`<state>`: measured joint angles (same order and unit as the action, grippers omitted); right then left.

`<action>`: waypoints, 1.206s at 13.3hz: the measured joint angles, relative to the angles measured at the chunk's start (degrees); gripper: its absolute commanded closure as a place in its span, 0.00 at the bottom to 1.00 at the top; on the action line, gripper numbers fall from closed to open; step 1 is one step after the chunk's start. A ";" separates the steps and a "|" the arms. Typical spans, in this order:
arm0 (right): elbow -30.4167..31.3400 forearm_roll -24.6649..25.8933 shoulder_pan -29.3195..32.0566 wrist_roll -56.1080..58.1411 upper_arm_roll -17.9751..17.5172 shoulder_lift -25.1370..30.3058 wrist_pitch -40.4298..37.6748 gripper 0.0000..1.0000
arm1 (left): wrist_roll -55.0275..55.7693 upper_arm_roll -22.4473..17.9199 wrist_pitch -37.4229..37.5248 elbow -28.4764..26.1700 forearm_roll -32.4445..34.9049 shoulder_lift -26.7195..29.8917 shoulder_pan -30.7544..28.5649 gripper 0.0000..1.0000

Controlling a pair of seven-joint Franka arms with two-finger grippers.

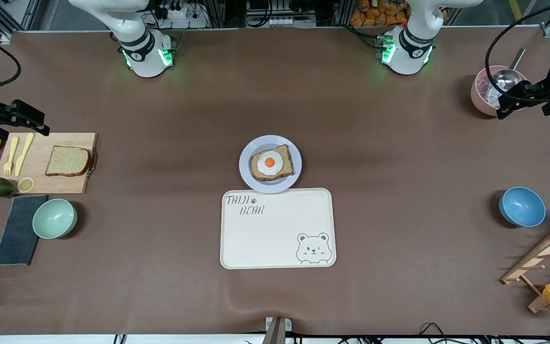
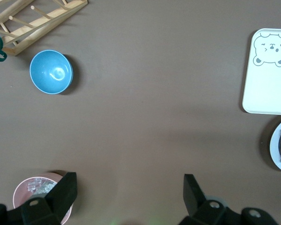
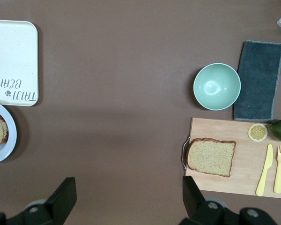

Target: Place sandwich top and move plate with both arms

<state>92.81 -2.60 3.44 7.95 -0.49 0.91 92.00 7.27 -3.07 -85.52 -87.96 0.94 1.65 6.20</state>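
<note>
Sandwich top (image 1: pixel 68 161) lies untouched on the cutting board (image 1: pixel 41 186); placing it has not begun. Right gripper (image 1: pixel 29 122) and left gripper (image 1: pixel 511 102) wait aloft, fingers spread. Next, the right gripper should descend onto the slice.

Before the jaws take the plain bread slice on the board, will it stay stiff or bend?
The sandwich top looks thin and flat, so it probably sags if lifted by one edge. Its speckled crumb looks soft and likely light. It lies flat on the cutting board, so it should not roll.

Brown speckled sandwich top (image 1: pixel 68 161), pale lavender plate (image 1: pixel 248 165), cream bear-print tray (image 1: pixel 275 229), mint green bowl (image 1: pixel 55 218), blue bowl (image 1: pixel 522 206)
</note>
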 measured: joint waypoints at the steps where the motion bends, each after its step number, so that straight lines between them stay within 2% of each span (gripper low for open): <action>1: 0.00 0.00 0.00 0.00 0.00 0.00 0.00 0.00 | 0.00 0.00 0.00 0.00 -0.88 -0.19 -0.02 0.00; 16: 0.02 0.01 0.01 0.01 0.32 -0.48 -0.02 0.00 | 0.00 0.05 0.01 -1.13 -2.36 -1.05 0.01 0.00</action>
<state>92.83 -2.59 3.45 7.95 -0.18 0.44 91.98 7.27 -3.02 -85.51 -89.09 -1.42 0.60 6.20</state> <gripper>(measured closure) 0.000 0.000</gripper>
